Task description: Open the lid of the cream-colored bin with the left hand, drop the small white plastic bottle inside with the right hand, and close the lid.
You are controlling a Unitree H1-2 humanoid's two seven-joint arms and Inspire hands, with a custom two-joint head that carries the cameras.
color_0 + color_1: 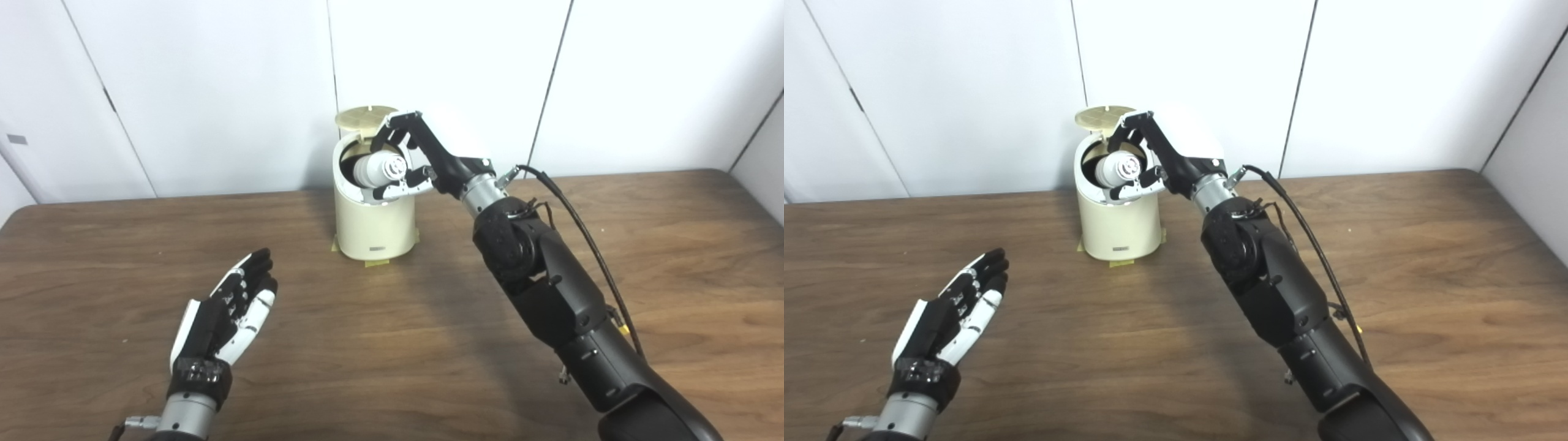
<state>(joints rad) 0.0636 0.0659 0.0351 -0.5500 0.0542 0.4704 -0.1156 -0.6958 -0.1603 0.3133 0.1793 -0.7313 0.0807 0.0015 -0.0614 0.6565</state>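
Bin: cream-colored bin (373,226) stands upright near the back edge of the table (392,343), close to the white wall panels (202,92).
Lid: lid (366,116) is swung up and stands raised behind the bin's mouth, underside facing forward.
Tape: strips of yellowish tape (375,263) show at the foot of the bin, on the table.
Bottle: small white plastic bottle (380,169) lies on its side at the bin's opening, cap end turned toward the cameras (partly over the dark interior, not lying at the bottom).
Right hand: right hand (409,160) reaches over the bin's mouth with its fingers (1133,124) curled above the bottle and thumb below it, grasping the bottle.
Right arm: black forearm rises from the lower right, a black cable (582,233) running along it.
Left hand: left hand (229,312) is well apart from the bin, low over the front left of the table, fingers extended, holding nothing.
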